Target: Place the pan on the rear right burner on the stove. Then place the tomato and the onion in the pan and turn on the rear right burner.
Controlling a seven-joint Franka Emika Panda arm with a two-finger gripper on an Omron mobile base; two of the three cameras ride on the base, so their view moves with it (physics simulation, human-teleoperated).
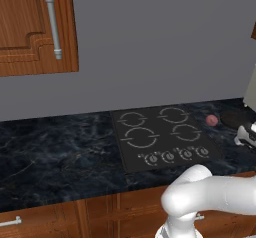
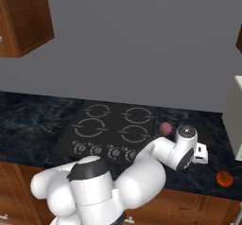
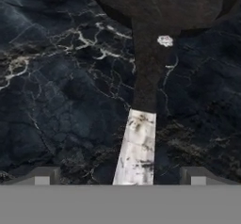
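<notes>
At the bottom of the hand view, the gripper (image 3: 120, 180) hangs spread wide and empty, astride the pale tip of the pan (image 3: 146, 53) handle. It should descend squarely before clamping, probably on the pale end of the handle. The pan rests at centre right of the left base view, right of the stove (image 1: 165, 137), on the dark marbled counter (image 1: 60, 147) under wood cabinets.

Dark marbled worktop (image 1: 60, 147) runs full width under plain grey wall (image 1: 150, 47). Brown wooden wall cabinet (image 1: 30, 27) upper left (long silver handle (image 1: 52, 24), upright). Wooden base cabinets (image 1: 100, 209) below worktop edge. Pale appliance (image 2: 235, 117) at right.
</notes>
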